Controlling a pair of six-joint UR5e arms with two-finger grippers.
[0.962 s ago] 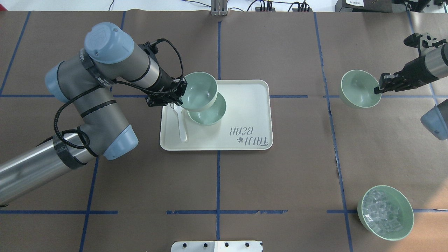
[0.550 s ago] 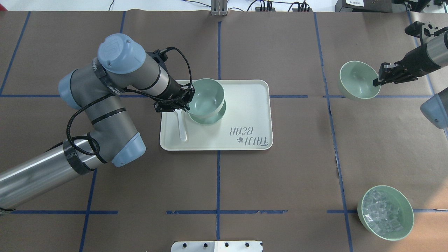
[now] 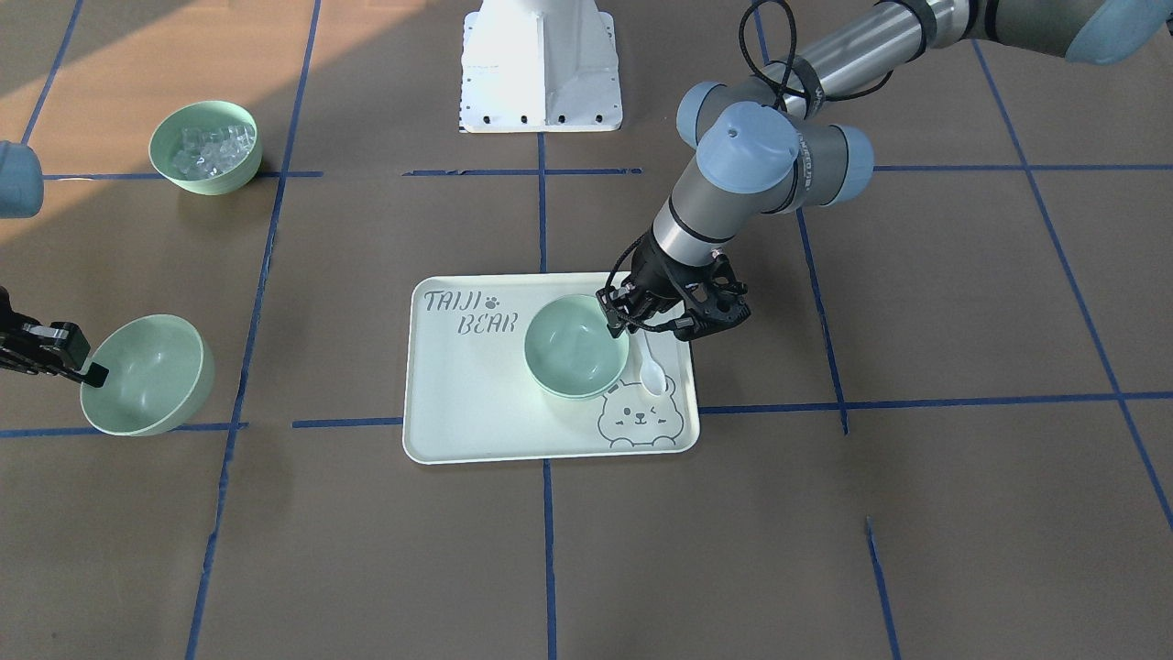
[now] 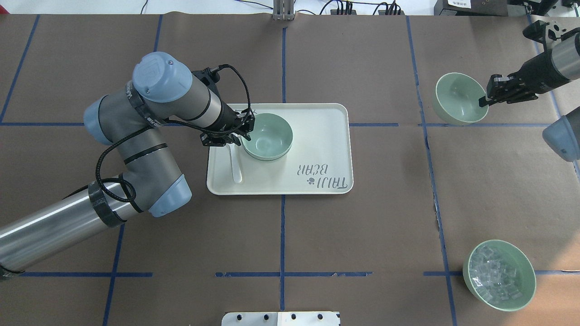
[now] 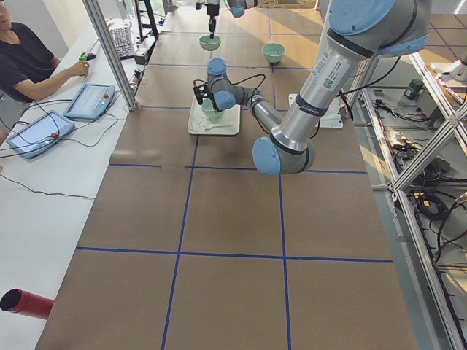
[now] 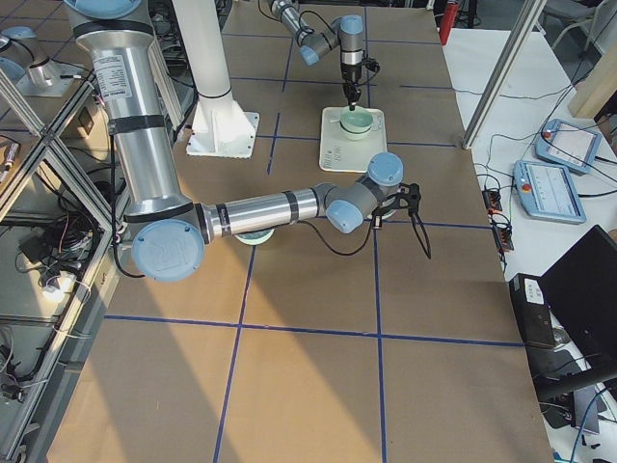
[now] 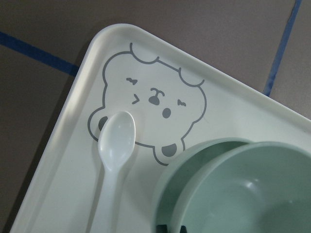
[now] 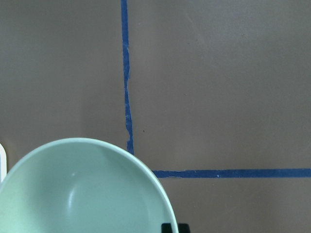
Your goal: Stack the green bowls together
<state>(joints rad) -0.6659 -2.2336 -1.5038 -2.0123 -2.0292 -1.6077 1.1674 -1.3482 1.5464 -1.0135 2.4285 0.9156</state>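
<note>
Mid-frame, the left gripper (image 4: 242, 135) was letting go of the top green bowl (image 4: 268, 136), nested in the lower green bowl (image 7: 177, 182). Upper right, the right gripper (image 4: 483, 100) pinched the third green bowl (image 4: 455, 105).

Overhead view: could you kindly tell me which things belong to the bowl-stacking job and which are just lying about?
Job: two nested green bowls on the tray; third green bowl in the right gripper.
Lying about: tray, white spoon, bowl of ice cubes.
</note>
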